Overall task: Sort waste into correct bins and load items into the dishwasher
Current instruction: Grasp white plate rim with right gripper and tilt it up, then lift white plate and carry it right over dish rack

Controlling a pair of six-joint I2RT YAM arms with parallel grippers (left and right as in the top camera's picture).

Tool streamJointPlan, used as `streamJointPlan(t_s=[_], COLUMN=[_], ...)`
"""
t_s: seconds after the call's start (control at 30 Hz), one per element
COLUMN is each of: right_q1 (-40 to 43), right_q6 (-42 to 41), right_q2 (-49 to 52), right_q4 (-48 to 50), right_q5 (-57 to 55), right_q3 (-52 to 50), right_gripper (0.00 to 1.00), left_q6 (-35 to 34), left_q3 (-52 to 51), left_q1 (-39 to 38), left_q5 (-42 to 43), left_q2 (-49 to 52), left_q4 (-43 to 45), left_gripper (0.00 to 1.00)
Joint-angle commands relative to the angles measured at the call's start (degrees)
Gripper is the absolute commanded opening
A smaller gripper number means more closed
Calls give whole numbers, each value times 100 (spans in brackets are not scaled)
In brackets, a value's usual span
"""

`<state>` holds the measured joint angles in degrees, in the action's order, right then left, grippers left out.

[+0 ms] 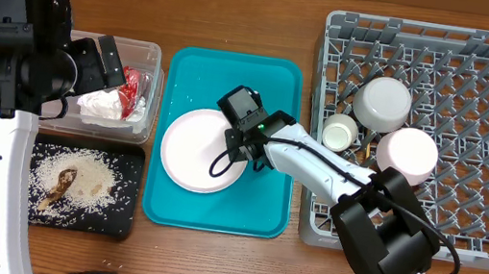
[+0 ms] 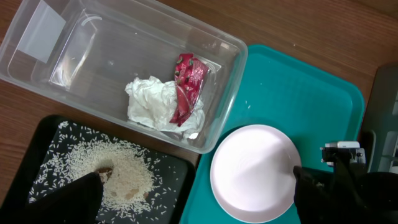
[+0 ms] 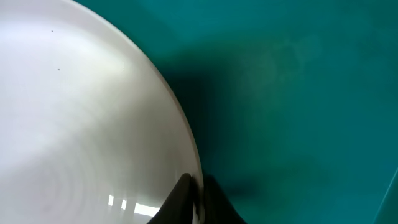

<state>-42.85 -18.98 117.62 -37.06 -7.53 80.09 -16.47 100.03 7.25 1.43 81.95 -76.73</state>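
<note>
- Gripping the rim of the round pale pink plate [image 1: 194, 149], your right tool [image 3: 196, 202] is clamped shut; the plate is in the teal plastic tray [image 1: 280, 94].
- Your left tool [image 1: 112, 64] hangs wide open over the clear rectangular plastic tub [image 1: 155, 54].

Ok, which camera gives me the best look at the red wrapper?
Left wrist: the red wrapper lies unobstructed in the clear tub, against the napkin. Overhead shows most of the wrapper, but small, beside the left arm. Right wrist shows only plate and teal tray.
</note>
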Motion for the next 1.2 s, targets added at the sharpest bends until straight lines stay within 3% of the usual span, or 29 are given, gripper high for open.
streamJointPlan(t_s=[0.0,0.37,0.4,0.47,0.6,0.8,0.97,1.17], right_q1=[-55,-15,-15,-15,-17,-11,15,149], right_q6=[74,79,79,79,234,315,1099,1351], right_q2=[46,63,66,68,-26,-850,-1714,-2483], right_q4=[-57,131,105,70,-26,-326,-291,-385], right_q5=[122,122,125,122,90,-669,-968,-2575], right_q3=[-57,-109,-109,-109,-17,479,629,629], right_gripper=[10,17,16,4,4,4,4,4], left_q6=[17,17,17,17,17,17,17,17], left_q3=[59,59,59,59,59,59,59,59], left_q1=[24,24,24,24,24,24,24,24], left_q5=[-39,-39,-39,-39,-39,-39,-39,-39], left_q2=[35,35,35,35,35,35,35,35], left_q4=[7,7,7,7,7,7,7,7], left_gripper=[100,100,100,100,100,100,100,100])
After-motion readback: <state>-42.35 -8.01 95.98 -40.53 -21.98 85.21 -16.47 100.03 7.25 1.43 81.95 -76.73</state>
